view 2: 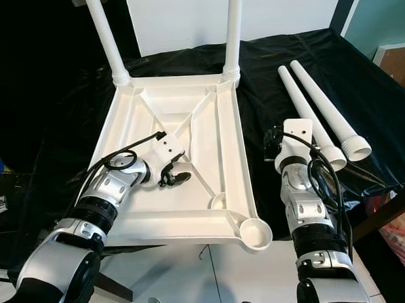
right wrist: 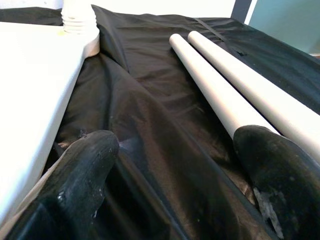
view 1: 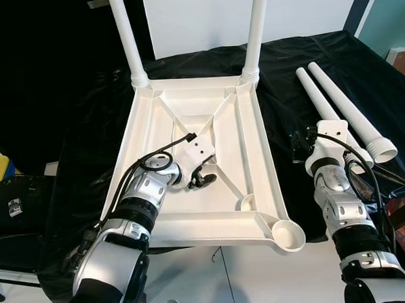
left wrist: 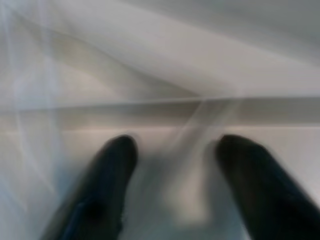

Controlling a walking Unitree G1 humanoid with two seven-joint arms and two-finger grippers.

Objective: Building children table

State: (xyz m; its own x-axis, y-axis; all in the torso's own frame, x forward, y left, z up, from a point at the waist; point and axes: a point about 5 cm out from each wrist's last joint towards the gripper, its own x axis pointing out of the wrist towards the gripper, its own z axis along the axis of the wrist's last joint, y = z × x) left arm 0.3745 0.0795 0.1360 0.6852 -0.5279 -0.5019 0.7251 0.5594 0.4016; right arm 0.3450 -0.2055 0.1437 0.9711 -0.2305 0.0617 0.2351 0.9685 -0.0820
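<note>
Here the white plastic table [view 1: 191, 186] lies upside down on a black cloth [view 1: 307, 71], with ribs crossing its underside. Two legs [view 1: 127, 36] stand upright in its far corner sockets; the near corner socket [view 1: 287, 234] is vacant. Two loose legs [view 1: 340, 114] lie side by side on the cloth to its right. The left claw [view 1: 202, 180] rests inside the underside, fingers [left wrist: 112, 165] apart, holding nothing. The right claw [right wrist: 175, 165] is spread wide beside the loose legs, gripping nothing. No writing is legible.

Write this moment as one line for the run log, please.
tabletop upturned, two legs fitted | two loose legs on cloth | left gripper open inside tabletop | right gripper open beside loose legs
</note>
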